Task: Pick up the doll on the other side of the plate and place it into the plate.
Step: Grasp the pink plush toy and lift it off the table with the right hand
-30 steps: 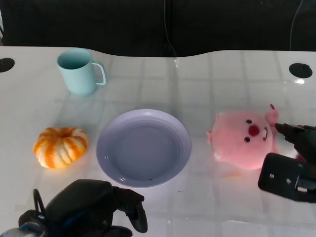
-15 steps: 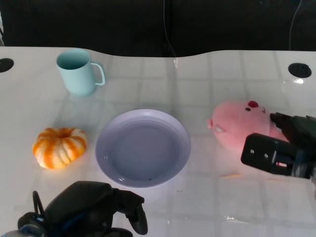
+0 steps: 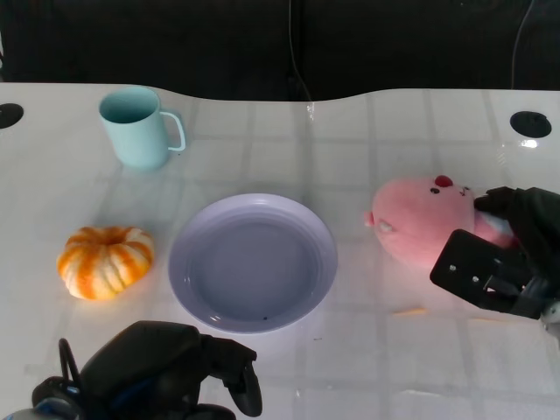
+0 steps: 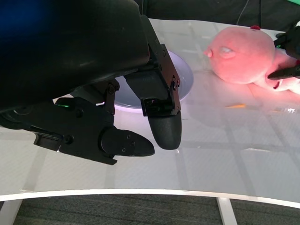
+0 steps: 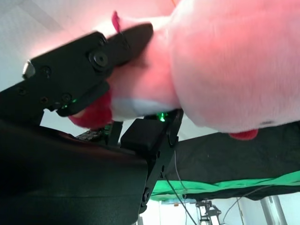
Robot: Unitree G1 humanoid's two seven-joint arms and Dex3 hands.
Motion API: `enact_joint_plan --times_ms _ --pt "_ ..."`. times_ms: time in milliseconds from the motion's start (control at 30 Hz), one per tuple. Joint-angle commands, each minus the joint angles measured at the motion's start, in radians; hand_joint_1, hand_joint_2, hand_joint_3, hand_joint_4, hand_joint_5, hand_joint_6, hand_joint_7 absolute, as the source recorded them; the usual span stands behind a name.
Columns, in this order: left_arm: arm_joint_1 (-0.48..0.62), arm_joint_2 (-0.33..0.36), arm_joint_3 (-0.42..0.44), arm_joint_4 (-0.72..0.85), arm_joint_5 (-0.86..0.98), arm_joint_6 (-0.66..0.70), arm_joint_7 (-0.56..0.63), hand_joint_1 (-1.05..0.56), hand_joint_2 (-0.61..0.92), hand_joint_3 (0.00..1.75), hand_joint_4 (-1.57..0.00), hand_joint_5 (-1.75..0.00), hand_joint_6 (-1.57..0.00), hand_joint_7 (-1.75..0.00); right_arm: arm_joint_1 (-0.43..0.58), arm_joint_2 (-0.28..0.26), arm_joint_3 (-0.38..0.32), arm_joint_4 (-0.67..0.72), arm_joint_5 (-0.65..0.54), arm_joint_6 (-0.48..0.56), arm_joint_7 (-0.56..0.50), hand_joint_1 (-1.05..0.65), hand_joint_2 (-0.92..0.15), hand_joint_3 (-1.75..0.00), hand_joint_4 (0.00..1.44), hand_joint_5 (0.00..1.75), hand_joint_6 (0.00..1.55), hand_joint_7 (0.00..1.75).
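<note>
The right hand (image 3: 503, 262) is closing around the right end of the pink pig doll (image 3: 420, 223), fingers wrapped over its body in the right wrist view, and the grasp is still being made. The doll is tilted, to the right of the lavender plate (image 3: 254, 262) and clear of its rim. The step in hand is the grasp, with the carry to follow. To do them well, the hand should squeeze firmly enough that the soft plush does not slip, raise the doll clear of the plate's raised rim, cross over to the middle of the dish, and lower it before letting go, since a plush toy dropped on the rim could roll off.

The left hand (image 3: 166, 372) hovers low at the near edge of the bench, fingers curled in with nothing in them, near the plate but apart from it. An orange pumpkin (image 3: 107, 260) sits left of the plate, a teal mug (image 3: 140, 127) behind it.

The right hand covers the doll's right end. Whether the doll has left the bench is hard to tell.
</note>
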Motion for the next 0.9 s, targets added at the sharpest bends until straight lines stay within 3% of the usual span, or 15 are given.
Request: enact_joint_plan --times_ms 33,133,233,333,400,500,533,567,633,733,900 --pt "0.004 0.01 0.005 -0.011 0.005 0.002 0.003 -0.24 0.92 0.23 -0.75 -1.37 -0.85 -0.78 0.003 -0.003 0.031 0.019 -0.014 0.043 0.037 -0.27 -0.69 -0.58 0.77 1.45 0.99 0.68" --pt "0.004 0.012 0.005 -0.013 0.008 0.007 -0.005 -0.23 0.92 0.23 -0.74 -1.37 -0.85 -0.78 0.007 -0.01 0.038 -0.011 -0.013 0.07 0.053 -0.28 -0.8 -0.42 0.8 1.23 1.11 0.29" --pt "0.008 0.013 0.008 -0.012 -0.001 -0.001 -0.002 -0.23 0.92 0.23 -0.74 -1.35 -0.85 -0.78 0.016 -0.021 0.045 -0.057 -0.016 0.095 0.079 -0.3 -0.86 -0.34 0.82 0.94 1.16 0.12" --pt "0.015 0.011 0.012 -0.023 -0.007 0.005 -0.006 -0.23 0.92 0.23 -0.74 -1.36 -0.85 -0.77 0.028 -0.028 0.03 -0.114 0.003 0.115 0.109 -0.29 -0.91 -0.29 0.84 1.03 1.2 0.1" --pt "0.019 0.012 0.015 -0.031 -0.011 0.009 -0.01 -0.23 0.92 0.24 -0.74 -1.36 -0.85 -0.77 0.036 -0.028 0.013 -0.144 0.021 0.122 0.113 -0.27 -0.89 -0.31 0.82 1.25 1.24 0.1" --pt "0.021 0.015 0.016 -0.045 -0.007 0.025 -0.021 -0.23 0.92 0.24 -0.73 -1.36 -0.84 -0.77 0.052 -0.024 -0.025 -0.195 0.064 0.115 0.117 -0.29 -0.88 -0.38 0.83 1.28 1.26 0.13" --pt "0.021 0.015 0.017 -0.049 -0.007 0.03 -0.025 -0.24 0.92 0.24 -0.73 -1.36 -0.84 -0.77 0.057 -0.021 -0.037 -0.209 0.077 0.11 0.113 -0.28 -0.8 -0.52 0.81 1.49 1.16 0.48" --pt "0.021 0.017 0.017 -0.05 -0.005 0.029 -0.024 -0.24 0.92 0.24 -0.73 -1.36 -0.84 -0.77 0.063 -0.018 -0.048 -0.227 0.09 0.101 0.104 -0.28 -0.72 -0.66 0.79 1.64 0.96 0.96" --pt "0.02 0.02 0.016 -0.05 -0.002 0.027 -0.026 -0.24 0.92 0.24 -0.73 -1.37 -0.84 -0.77 0.073 -0.018 -0.062 -0.256 0.108 0.073 0.098 -0.27 -0.54 -1.0 0.87 1.72 0.81 1.51" --pt "0.014 0.024 0.013 -0.04 0.003 0.013 -0.019 -0.24 0.92 0.24 -0.73 -1.37 -0.84 -0.78 0.082 -0.009 -0.095 -0.316 0.159 0.06 0.129 -0.23 -0.38 -1.31 0.93 1.74 0.79 1.72" --pt "0.012 0.018 0.011 -0.029 0.001 0.009 -0.012 -0.24 0.92 0.23 -0.74 -1.38 -0.84 -0.79 0.089 0.017 -0.132 -0.449 0.22 0.076 0.183 -0.21 -0.27 -1.52 0.96 1.75 0.82 1.75"
